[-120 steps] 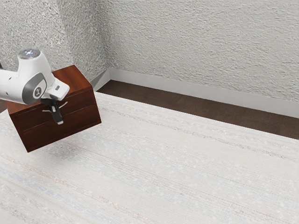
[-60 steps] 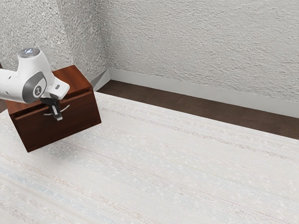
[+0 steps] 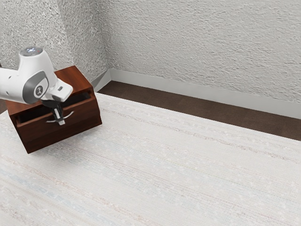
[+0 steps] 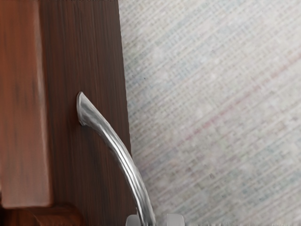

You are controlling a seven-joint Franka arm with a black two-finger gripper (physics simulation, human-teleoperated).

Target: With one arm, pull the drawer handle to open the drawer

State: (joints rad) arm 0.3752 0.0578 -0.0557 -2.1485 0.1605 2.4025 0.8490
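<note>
At cabinet [image 3: 70,77] front, hand [image 3: 60,120] grips handle [image 4: 113,146] w/ drawer [image 3: 81,109] ajar.

Dark wooden drawer [image 3: 81,109] slightly open, curved silver handle [image 4: 114,147]

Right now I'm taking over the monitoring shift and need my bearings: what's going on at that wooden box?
The white Franka arm has its end effector closed on the curved silver handle of the drawer in a small dark wooden cabinet standing on the pale table. The drawer is out a little way: a dark gap shows under the cabinet's top. It is far from fully open.
</note>
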